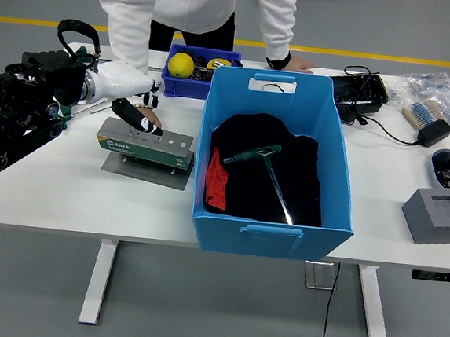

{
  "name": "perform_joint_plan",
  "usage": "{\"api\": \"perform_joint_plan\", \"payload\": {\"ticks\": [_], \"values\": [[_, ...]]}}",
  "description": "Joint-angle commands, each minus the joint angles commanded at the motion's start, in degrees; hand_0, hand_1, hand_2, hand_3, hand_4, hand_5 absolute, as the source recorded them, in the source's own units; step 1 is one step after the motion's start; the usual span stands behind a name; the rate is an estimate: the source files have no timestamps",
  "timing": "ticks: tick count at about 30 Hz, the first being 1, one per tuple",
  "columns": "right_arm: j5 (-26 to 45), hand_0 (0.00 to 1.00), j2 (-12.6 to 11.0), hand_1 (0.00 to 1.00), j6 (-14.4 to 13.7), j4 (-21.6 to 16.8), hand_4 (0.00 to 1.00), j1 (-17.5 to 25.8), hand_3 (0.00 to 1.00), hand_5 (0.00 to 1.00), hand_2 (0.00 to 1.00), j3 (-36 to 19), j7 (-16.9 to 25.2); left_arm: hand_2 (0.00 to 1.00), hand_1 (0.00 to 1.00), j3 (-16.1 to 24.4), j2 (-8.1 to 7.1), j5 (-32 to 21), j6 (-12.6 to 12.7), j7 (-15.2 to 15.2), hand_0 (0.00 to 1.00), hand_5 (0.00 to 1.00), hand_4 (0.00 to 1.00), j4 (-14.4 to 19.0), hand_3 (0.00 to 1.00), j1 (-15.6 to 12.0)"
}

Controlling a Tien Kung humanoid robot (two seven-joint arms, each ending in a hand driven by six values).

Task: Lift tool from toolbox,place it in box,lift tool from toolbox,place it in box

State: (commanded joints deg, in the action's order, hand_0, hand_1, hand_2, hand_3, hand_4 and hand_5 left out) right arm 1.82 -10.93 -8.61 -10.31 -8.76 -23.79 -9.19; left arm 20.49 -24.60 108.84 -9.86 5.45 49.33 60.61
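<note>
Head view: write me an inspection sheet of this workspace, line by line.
Surface: white table, bare along its near left edge.
Job's things: green-handled T-wrench lies inside the blue box on dark cloth; grey tool holder stands left of the box.
Clutter: small blue bin with a yellow ball; grey block at right; black tray.
Robot hands: left robot hand open above the holder's left end; right not in view.
Cables: black lead with adapter at right.
Surroundings: a person in white at the far side, one hand on the table.
</note>
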Motion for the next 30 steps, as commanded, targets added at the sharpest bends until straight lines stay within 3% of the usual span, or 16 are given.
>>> {"api": "perform_joint_plan", "payload": {"ticks": [12,30], "values": [[-1.5,0.694,-0.1,0.687,0.0,0.0,0.812,-0.2,0.58,0.687,0.757,-1.4,-0.3,0.673,0.69,-4.7,1.05,0.9,0.4,0.5,0.698,0.855,0.906,-3.4,0.631,0.8],[-2.1,0.693,-0.2,0.686,-0.1,0.0,0.808,-0.4,0.579,0.683,0.757,-2.1,-0.4,0.665,0.689,-7.1,1.37,3.2,0.5,0.4,0.717,0.88,0.9,-6.4,0.578,2.0]]}}
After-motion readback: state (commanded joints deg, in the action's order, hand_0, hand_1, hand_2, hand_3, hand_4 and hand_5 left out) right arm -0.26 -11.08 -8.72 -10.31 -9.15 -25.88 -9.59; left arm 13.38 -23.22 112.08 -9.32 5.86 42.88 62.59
